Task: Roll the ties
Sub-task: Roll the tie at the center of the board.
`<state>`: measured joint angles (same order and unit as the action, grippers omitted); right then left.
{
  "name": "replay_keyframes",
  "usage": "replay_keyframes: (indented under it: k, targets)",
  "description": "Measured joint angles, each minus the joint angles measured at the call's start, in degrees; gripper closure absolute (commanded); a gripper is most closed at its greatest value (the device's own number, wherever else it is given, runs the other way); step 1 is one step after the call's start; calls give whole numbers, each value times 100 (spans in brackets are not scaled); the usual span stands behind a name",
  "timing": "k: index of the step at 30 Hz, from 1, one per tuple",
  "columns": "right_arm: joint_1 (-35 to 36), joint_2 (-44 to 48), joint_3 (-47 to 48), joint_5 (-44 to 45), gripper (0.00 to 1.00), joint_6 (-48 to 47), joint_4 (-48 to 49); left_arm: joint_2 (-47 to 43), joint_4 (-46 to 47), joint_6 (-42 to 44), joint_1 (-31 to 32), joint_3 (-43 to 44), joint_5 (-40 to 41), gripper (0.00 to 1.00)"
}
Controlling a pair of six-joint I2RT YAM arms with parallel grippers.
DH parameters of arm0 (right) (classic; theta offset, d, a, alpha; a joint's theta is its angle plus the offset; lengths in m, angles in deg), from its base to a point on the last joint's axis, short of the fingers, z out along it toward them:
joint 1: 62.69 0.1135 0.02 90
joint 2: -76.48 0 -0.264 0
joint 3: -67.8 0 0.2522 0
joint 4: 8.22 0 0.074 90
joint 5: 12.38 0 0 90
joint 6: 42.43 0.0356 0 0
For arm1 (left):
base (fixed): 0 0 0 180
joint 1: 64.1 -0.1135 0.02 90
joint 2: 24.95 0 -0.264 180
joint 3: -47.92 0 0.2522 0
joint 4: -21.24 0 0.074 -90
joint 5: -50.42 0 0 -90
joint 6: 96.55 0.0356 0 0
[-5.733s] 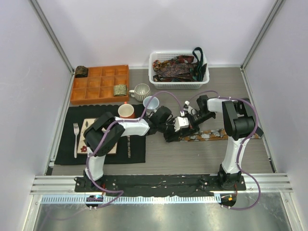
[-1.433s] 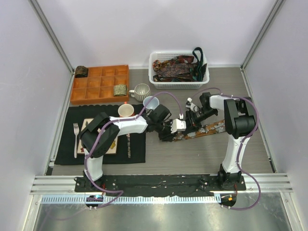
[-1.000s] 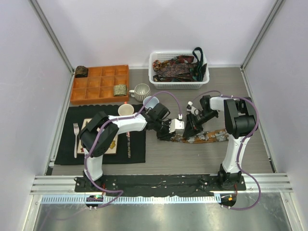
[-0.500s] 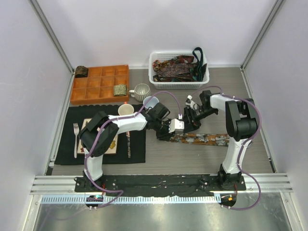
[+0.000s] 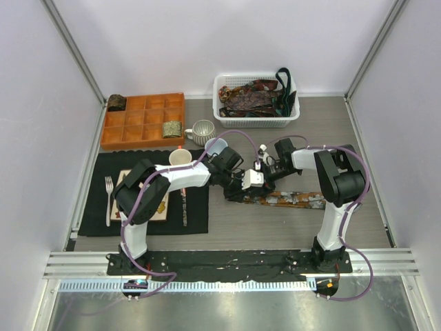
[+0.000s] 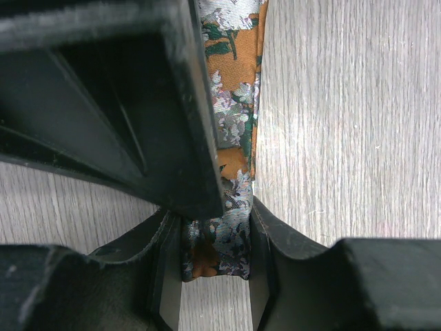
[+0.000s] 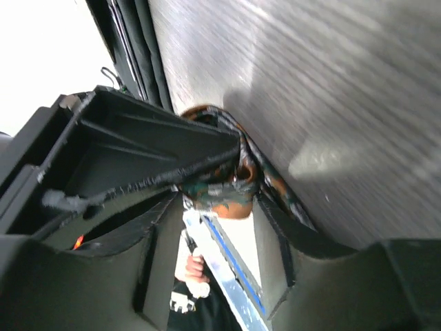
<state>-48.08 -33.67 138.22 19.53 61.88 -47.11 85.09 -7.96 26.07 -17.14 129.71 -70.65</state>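
A patterned tie (image 5: pixel 293 200) in rust, grey and olive lies flat on the wooden table, running rightwards from the two grippers. My left gripper (image 5: pixel 241 186) is shut on its narrow end (image 6: pixel 219 243), low over the table. My right gripper (image 5: pixel 264 172) sits right against the left one and is closing on a curled part of the same tie (image 7: pixel 222 187). More ties, one of them dark green (image 5: pixel 283 88), lie heaped in the white basket (image 5: pixel 224 114). Two rolled coils show: one (image 5: pixel 171 128) in the orange tray, one (image 5: pixel 116 102) at its far left corner.
The orange compartment tray (image 5: pixel 141 118) stands at the back left. A grey mug (image 5: pixel 202 131), an orange cup (image 5: pixel 180 159) and a pale cup (image 5: pixel 216 147) stand beside the left arm. A black placemat (image 5: pixel 96 207) holds a floral plate (image 5: pixel 124 181), fork and knife.
My right gripper has moved slightly left and is still beside the left gripper. The tie's free length swung from a slant to lying flat along the table.
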Motion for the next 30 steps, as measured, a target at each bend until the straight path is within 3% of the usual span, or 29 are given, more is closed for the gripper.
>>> replay_keyframes:
  k: [7,9,17,23,30]
  targets:
    - [125,0,-101,-114,84,426,584,0,7,-98,-2,0,-2,65]
    - [127,0,-85,-166,99,343,531,2,7,-111,-2,2,2,62]
    - [66,-83,59,-46,99,-345,-37,-72,151,-376,-22,-122,-96,32]
    - [-118,-365,122,94,99,-807,-439,-295,597,-809,-92,-520,-258,25]
    - [-203,-470,142,168,99,-994,-752,-356,1029,-1176,-133,-691,-247,25]
